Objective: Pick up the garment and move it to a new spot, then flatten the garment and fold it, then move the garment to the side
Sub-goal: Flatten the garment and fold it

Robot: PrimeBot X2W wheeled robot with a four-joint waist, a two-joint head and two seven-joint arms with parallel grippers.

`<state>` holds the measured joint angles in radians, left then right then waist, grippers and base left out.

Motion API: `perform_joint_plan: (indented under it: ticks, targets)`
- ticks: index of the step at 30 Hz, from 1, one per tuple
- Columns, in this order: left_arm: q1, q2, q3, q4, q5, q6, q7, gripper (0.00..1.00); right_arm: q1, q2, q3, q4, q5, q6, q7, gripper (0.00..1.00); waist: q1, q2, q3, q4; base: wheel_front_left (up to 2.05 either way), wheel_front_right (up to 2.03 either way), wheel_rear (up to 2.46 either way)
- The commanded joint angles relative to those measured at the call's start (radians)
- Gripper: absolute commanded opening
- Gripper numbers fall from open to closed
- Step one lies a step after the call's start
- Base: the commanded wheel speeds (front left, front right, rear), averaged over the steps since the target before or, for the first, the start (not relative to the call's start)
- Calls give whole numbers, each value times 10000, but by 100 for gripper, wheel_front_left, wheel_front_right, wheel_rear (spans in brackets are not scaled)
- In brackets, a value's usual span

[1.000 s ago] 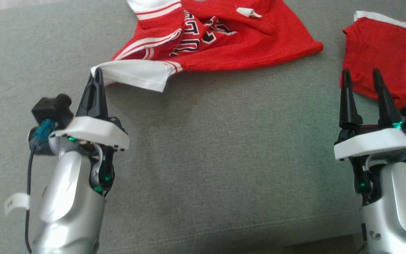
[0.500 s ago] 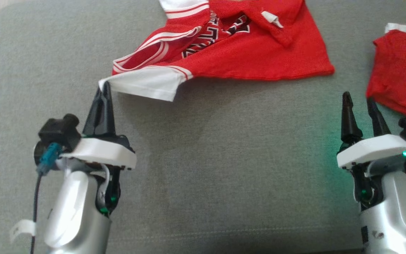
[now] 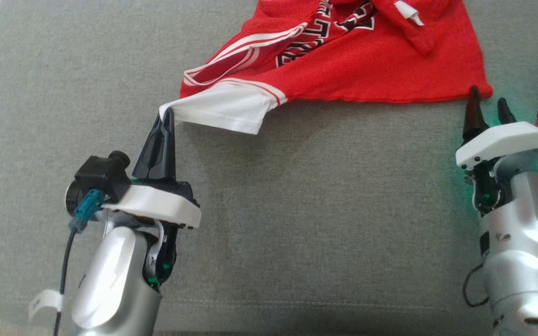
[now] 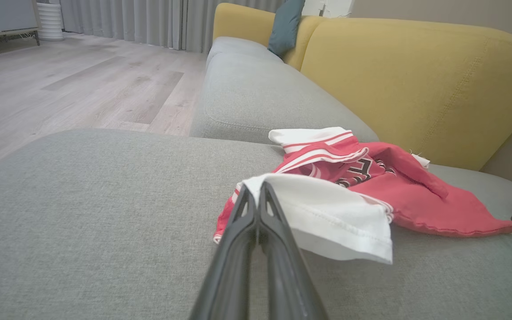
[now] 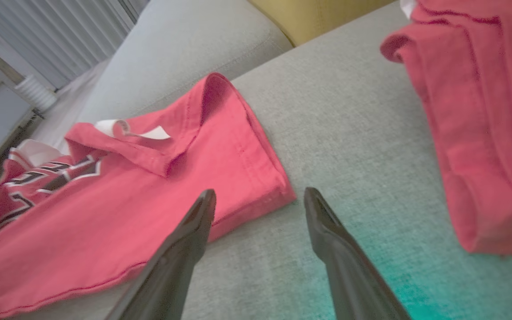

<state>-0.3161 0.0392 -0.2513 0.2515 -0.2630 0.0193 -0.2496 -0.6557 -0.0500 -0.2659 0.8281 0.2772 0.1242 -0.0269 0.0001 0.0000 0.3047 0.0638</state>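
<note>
Left gripper [image 3: 168,114] pinching jersey [image 3: 367,70]; right gripper [image 3: 487,100] spread, holding nothing.
Jersey lies crumpled on the grey cushion [image 3: 297,210], its white corner [image 3: 222,107] raised between the pressed-together fingers. Right gripper is at the jersey's red hem corner; contact cannot be told.

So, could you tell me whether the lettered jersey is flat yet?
Not flat: the jersey bunches over its lettering, white sleeve pinched in the left gripper.

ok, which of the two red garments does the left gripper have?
The lettered jersey: the left gripper is shut on its white sleeve. The plain red one lies loose at the far right.
</note>
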Motion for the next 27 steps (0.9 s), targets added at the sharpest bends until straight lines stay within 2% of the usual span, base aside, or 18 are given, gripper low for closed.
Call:
perform_joint_plan:
  ticks: [1,8,14,15,16,23,27]
  targets:
    - [-389,112,215,-419,-83,103,-122,0,-438,-3,-105,72,-444,65,-190,100,-1,0,99,108,0,0,0]
    - [-541,111,55,-450,-158,201,-122,0,-1287,-3,-913,1452,-1463,65,-738,100,-1,0,256,148,0,0,0]
    - [-628,111,67,-436,-99,184,-122,0,-1893,-3,-711,2444,-1596,65,-1209,100,-1,0,367,30,0,0,0]
    - [-649,111,79,-425,-88,178,-122,0,-1981,-3,-657,2586,-1595,65,-1269,38,-1,0,378,12,0,0,0]
    - [-672,111,96,-409,-78,171,-122,0,-2071,-3,-572,2688,-1613,65,-1344,0,-1,0,380,-6,0,0,0]
    - [-955,111,386,-565,127,40,-122,0,-2614,-4,-34,2417,-1774,65,-1746,0,-1,0,216,-224,0,0,0]
    - [-1258,119,768,-1057,115,-158,-122,0,-2943,-83,746,1538,-1477,65,-1771,0,-1,0,-83,-476,0,0,0]
